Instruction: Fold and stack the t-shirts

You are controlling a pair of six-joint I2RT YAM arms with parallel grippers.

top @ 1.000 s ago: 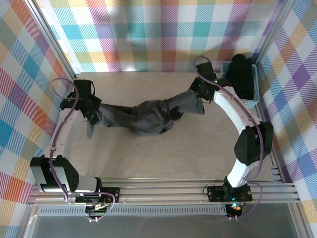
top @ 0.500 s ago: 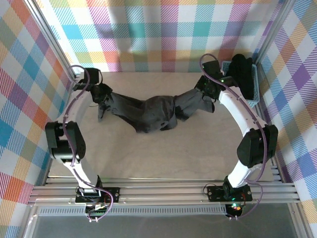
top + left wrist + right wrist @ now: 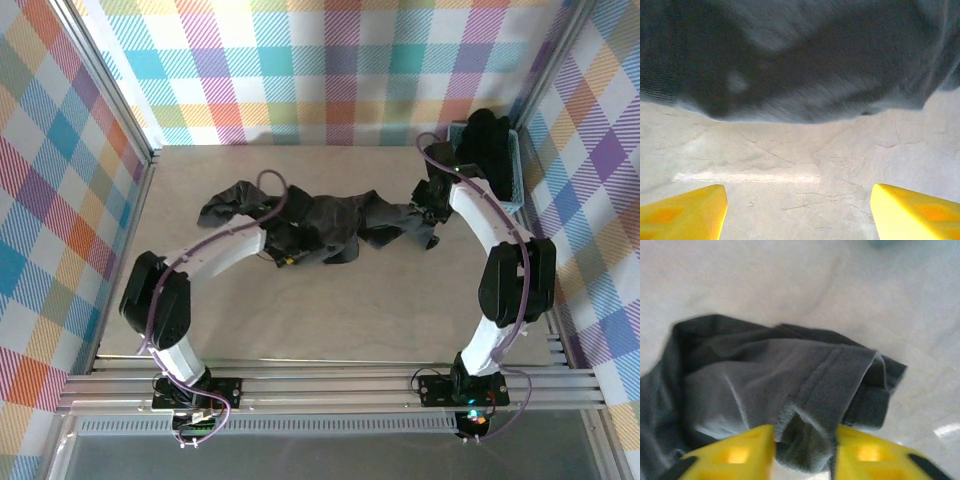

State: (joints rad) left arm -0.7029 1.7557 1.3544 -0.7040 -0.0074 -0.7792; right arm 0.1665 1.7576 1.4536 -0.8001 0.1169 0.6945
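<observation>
We see a black t-shirt (image 3: 325,222) lying crumpled across the back half of the table (image 3: 350,310), strung out left to right. The right gripper (image 3: 804,445) is opening over its right end. The left gripper (image 3: 797,202) hangs just beside its middle, jaws wide over bare table. In the far right corner a light blue basket (image 3: 515,195) holds a heap of black cloth (image 3: 485,140).

black t-shirt (image 3: 805,65) bunched over pale table (image 3: 805,185), left end effector (image 3: 797,207) spread empty

Overhead view down onto table (image 3: 350,310), wrist views close and low, all sharing the t-shirt (image 3: 320,225)
</observation>
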